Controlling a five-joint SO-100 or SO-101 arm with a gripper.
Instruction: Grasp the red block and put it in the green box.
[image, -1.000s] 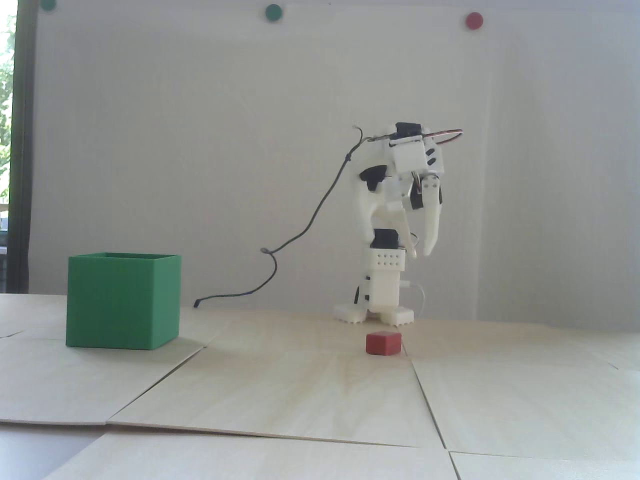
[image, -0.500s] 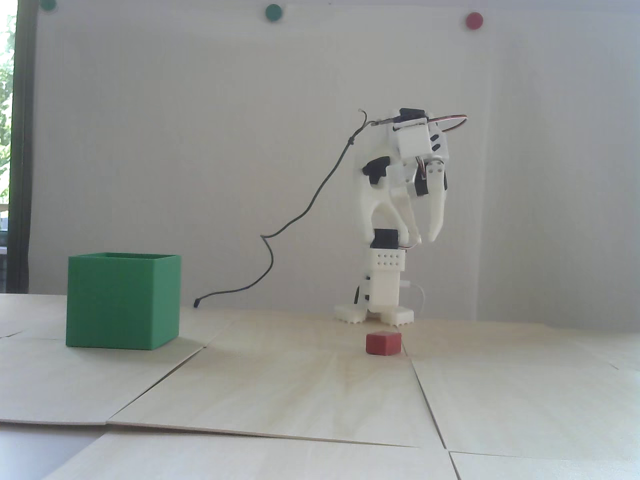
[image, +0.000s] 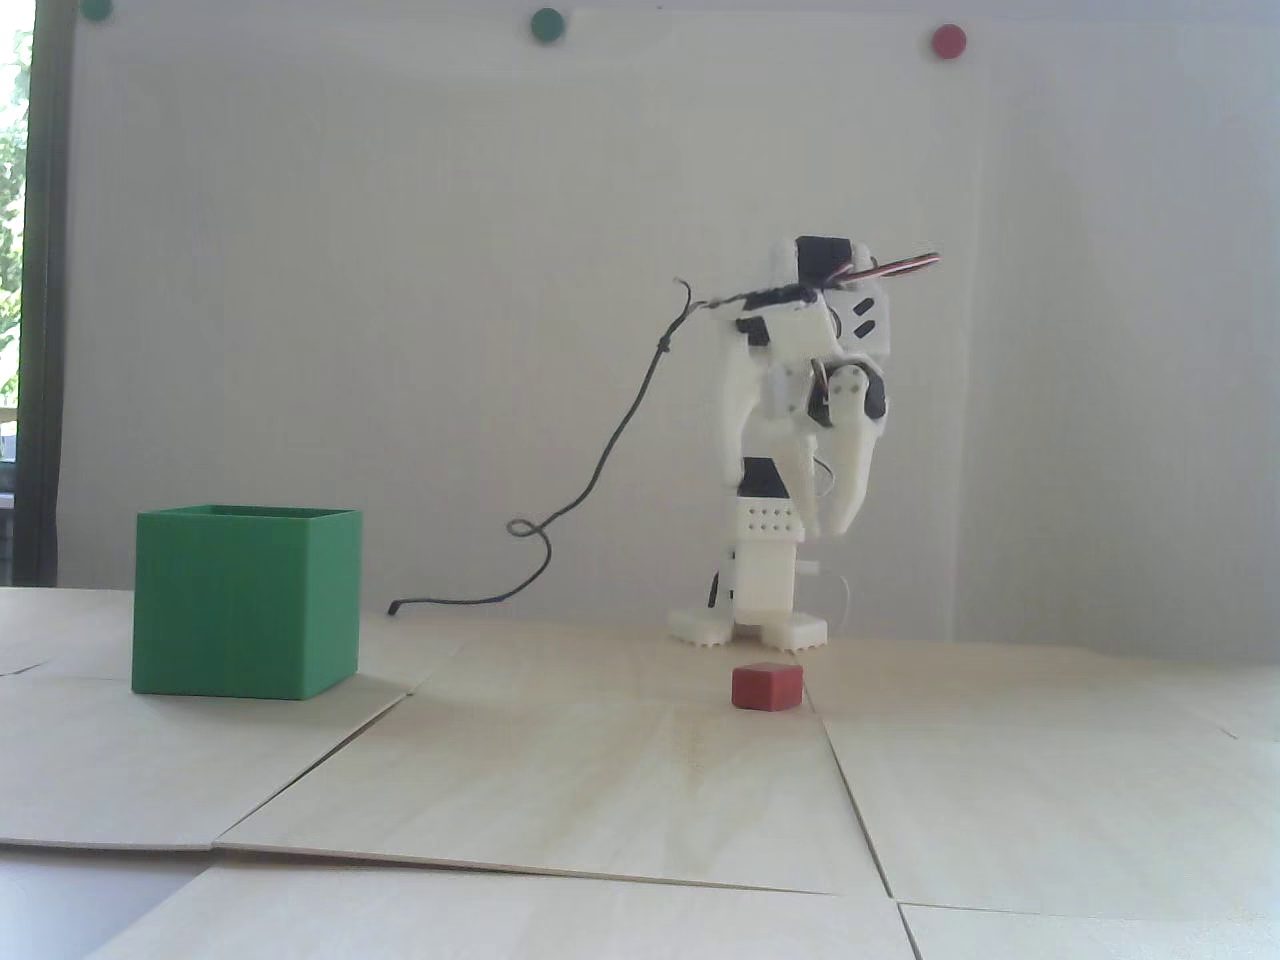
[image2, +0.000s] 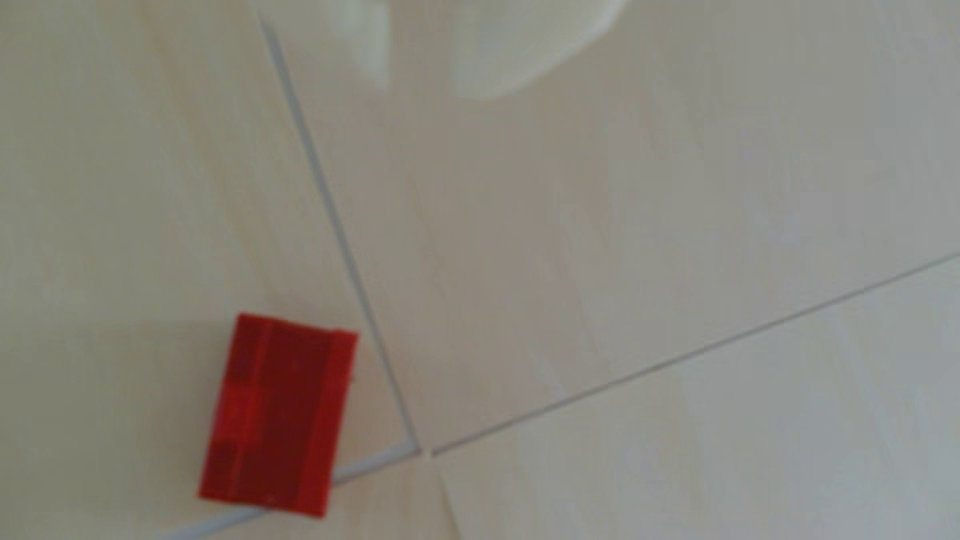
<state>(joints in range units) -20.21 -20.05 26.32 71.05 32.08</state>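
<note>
The red block (image: 767, 687) sits on the pale wooden desk (image: 620, 790), just in front of the arm's white base (image: 750, 625) and touching nothing but the boards. In the wrist view the red block (image2: 278, 415) lies low and left, right beside a seam where the boards meet, its lower edge reaching over another seam. The green box (image: 246, 600) stands upright with its open top upward near the desk's left edge in the fixed view, well apart from the block.

The gripper (image: 825, 528) hangs above the desk with its fingertips pointing down, higher than the block and a little to its right in the fixed view. Its two white fingers are parted by a modest gap and grip nothing. In the wrist view both fingertips (image2: 498, 57) show only as blurred white shapes at the top edge, with bare board between them and the block.

Against half a second ago, the wrist has swung lower and turned, so the fingertips sit closer to the base tower and nearer the desk. The black cable (image: 600, 470) behind the arm has sagged into a small loop. Block and box have not moved
</note>
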